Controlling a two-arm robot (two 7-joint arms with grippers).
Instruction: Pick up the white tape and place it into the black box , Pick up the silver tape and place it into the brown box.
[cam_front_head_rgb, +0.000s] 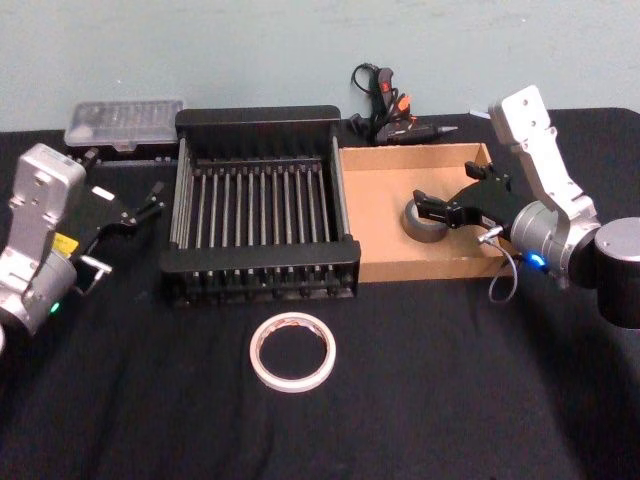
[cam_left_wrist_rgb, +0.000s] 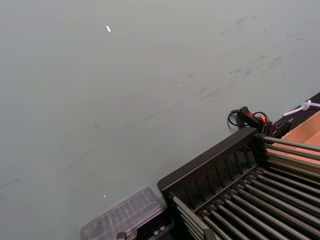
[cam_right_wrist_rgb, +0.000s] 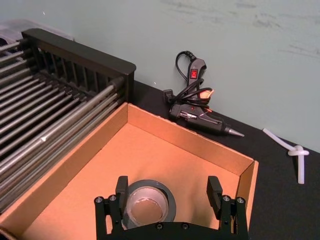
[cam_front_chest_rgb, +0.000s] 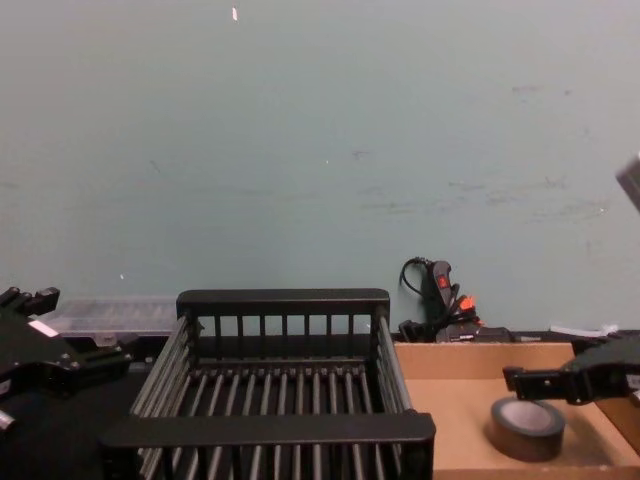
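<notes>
Two boxes sit side by side at the table's middle: one black box (cam_front_head_rgb: 262, 205), its barred floor bare, and one brown box (cam_front_head_rgb: 385, 228) touching it at its 3 o'clock side. Two tapes are in play. The single silver tape (cam_front_head_rgb: 426, 221) lies flat on the brown box's floor, toward 4 o'clock of its centre. The single white tape (cam_front_head_rgb: 292, 351) lies on the cloth at 6 o'clock of the black box, a little apart from its near rim. The right gripper (cam_right_wrist_rgb: 169, 202) hovers over the silver tape, fingers spread wide, one over the roll's edge, the other off behind it to the right, gripping nothing. The left gripper (cam_front_head_rgb: 140, 211) waits at 9 o'clock of the black box, also parted and empty. The release looks done, so the right arm should rise straight up, keeping both fingers off the roll to avoid dragging it.
</notes>
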